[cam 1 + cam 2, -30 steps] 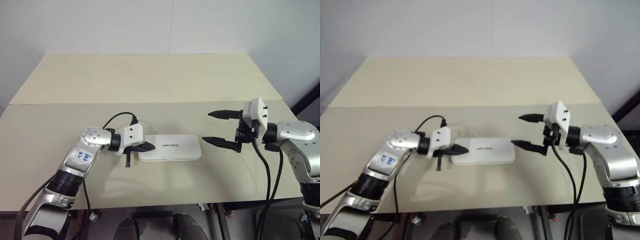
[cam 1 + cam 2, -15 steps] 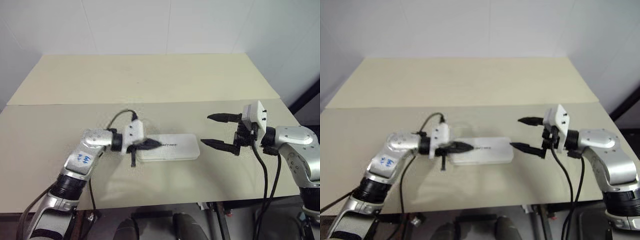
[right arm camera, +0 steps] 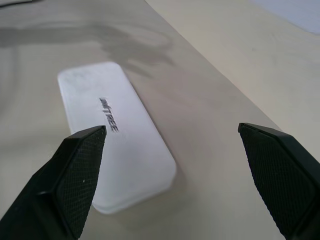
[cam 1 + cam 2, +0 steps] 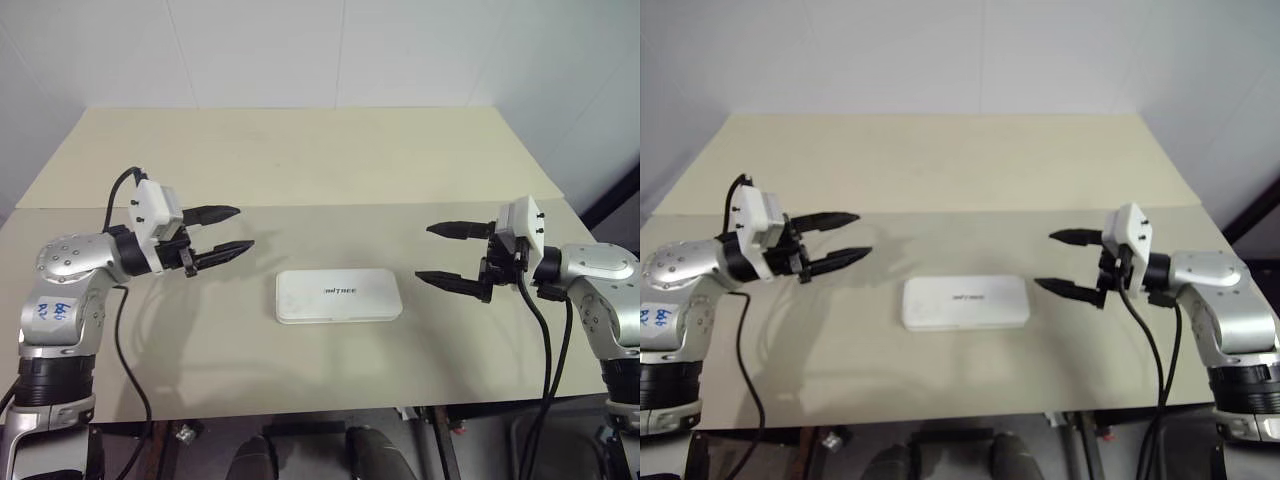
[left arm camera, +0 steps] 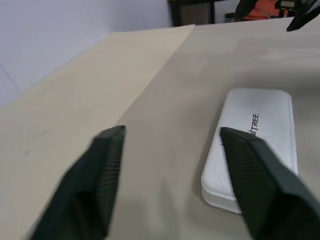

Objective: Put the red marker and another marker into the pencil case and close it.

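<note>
The pencil case [image 4: 338, 296] is a white hard box with a small dark logo on its lid. It lies shut and flat in the middle of the table, and the left wrist view also takes in the pencil case [image 5: 255, 145]. My left gripper [image 4: 245, 227] hovers open to the left of the case, pointing toward it, with nothing between its fingers. On the other side, my right gripper [image 4: 423, 252] is open too, empty, and just off the case's right end. The red marker and the other marker are hidden.
The beige table [image 4: 300, 160] has a seam running across it behind the case, with a lighter panel beyond reaching the white wall. The table's front edge [image 4: 320, 405] lies close below the case. Black cables hang from both wrists.
My left gripper has left the case's left end, swung out to the left and upward, and opened. The right gripper drifted slightly to the right. The case stayed put.
</note>
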